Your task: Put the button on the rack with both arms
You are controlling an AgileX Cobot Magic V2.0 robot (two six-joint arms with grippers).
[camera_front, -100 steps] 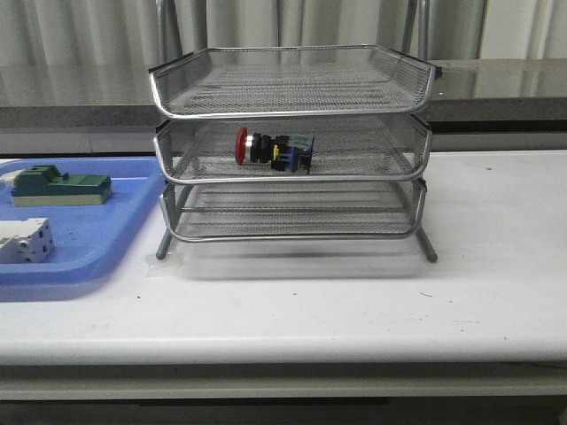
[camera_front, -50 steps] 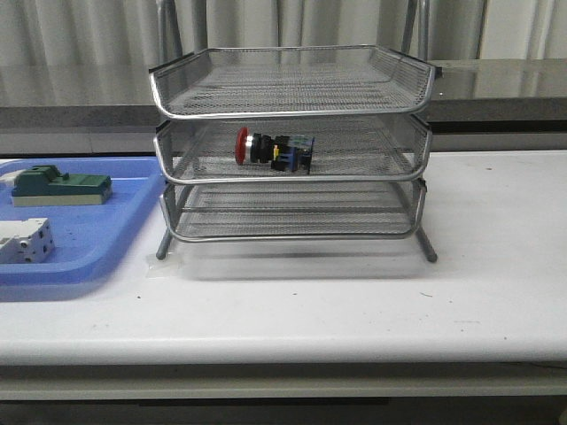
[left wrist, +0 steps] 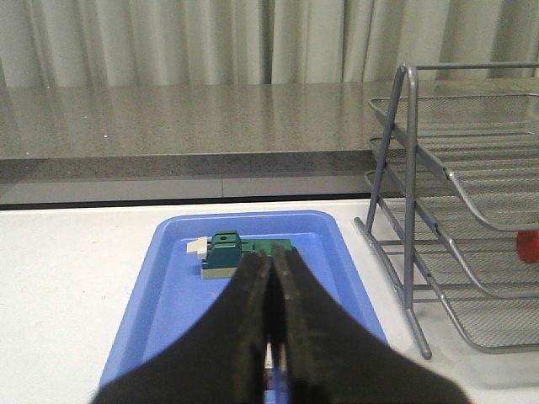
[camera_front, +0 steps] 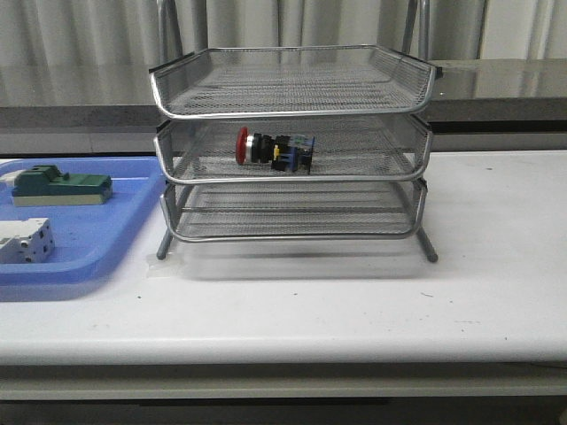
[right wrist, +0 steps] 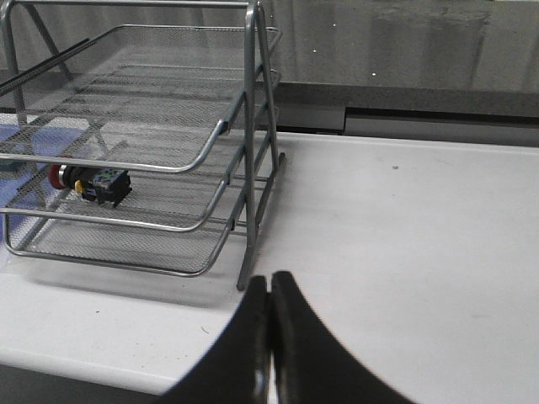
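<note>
Red-headed push-button switch [camera_front: 273,150] lying in middle tier of silver wire-mesh rack [camera_front: 292,146], well beyond closed, empty right gripper [right wrist: 269,296], closed left gripper [left wrist: 270,290] over blue plastic tray [left wrist: 181,290], both unseen from front

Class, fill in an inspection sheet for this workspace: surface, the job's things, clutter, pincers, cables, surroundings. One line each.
Surface: white table, a few small dark specks.
Job's things: button lies on its side in the middle tier of the wire rack; top and bottom tiers hold nothing.
Clutter: blue tray beside the rack, holding a green block and a white terminal block.
Pincers: left pincer shut, holding nothing; right pincer shut, holding nothing.
Cables: nothing seen.
Surroundings: grey ledge, curtains behind.
</note>
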